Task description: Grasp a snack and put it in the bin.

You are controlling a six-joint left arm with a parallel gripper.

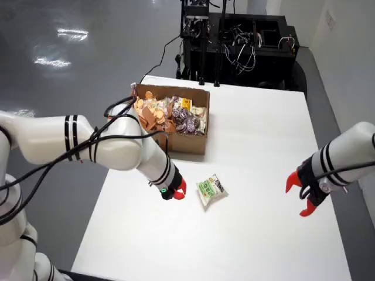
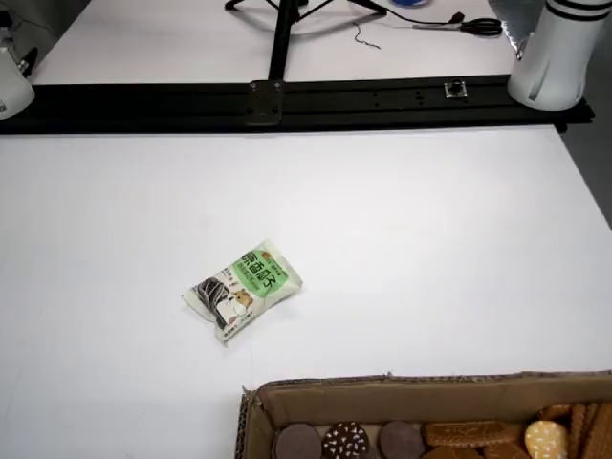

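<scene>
A small green-and-white snack packet lies flat on the white table, in front of an open cardboard box filled with several biscuits and snack packs. The left arm's gripper hovers low just left of the packet in the wide view, a short gap away. Its red fingers overlap into one blob, so their spacing is unclear. Nothing shows between them. The view from the box side shows the packet alone on the table, beyond the box rim, with no gripper in sight.
A second arm's gripper stands open over the table's right side in the wide view. Black equipment racks with cables stand beyond the far edge. A black rail and a white arm base line the far edge in the box-side view.
</scene>
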